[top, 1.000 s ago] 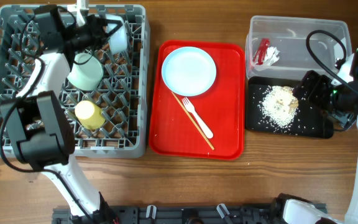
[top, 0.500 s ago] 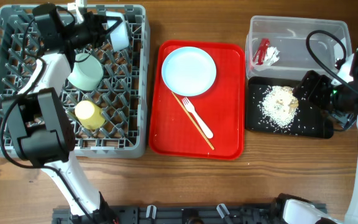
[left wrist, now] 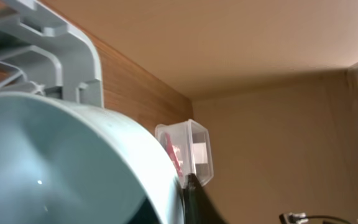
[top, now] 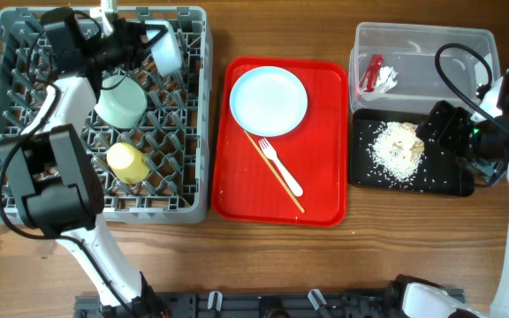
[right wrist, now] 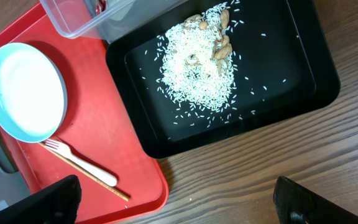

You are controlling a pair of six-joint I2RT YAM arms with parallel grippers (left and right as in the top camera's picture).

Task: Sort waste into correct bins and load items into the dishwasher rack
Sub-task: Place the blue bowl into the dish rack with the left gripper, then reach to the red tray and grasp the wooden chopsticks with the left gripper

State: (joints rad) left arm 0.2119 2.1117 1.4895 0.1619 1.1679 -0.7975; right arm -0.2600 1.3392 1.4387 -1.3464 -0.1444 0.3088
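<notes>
My left gripper (top: 146, 39) is shut on the rim of a pale blue bowl (top: 167, 51), held on its side over the back of the grey dishwasher rack (top: 25, 190). The bowl fills the lower left of the left wrist view (left wrist: 55, 162), with one dark finger against its rim. A second bowl (top: 119, 101), green inside, and a yellow cup (top: 125, 162) lie in the rack. The plate (top: 269, 100), fork (top: 284, 170) and chopsticks (top: 281, 187) lie on the red tray. My right gripper (top: 438, 126) is open and empty, high above the black tray (top: 453, 183), which holds rice (top: 396, 147).
The clear tub (top: 422, 49) at the back right holds a red wrapper (top: 373, 72) and white paper (top: 388, 79). The red serving tray (top: 325, 190) sits between the rack and the bins. In the right wrist view, bare wood (right wrist: 241, 174) lies below the black tray (right wrist: 303, 93).
My left arm has shifted slightly left and back with the bowl still in its grip. The right arm has not moved.
</notes>
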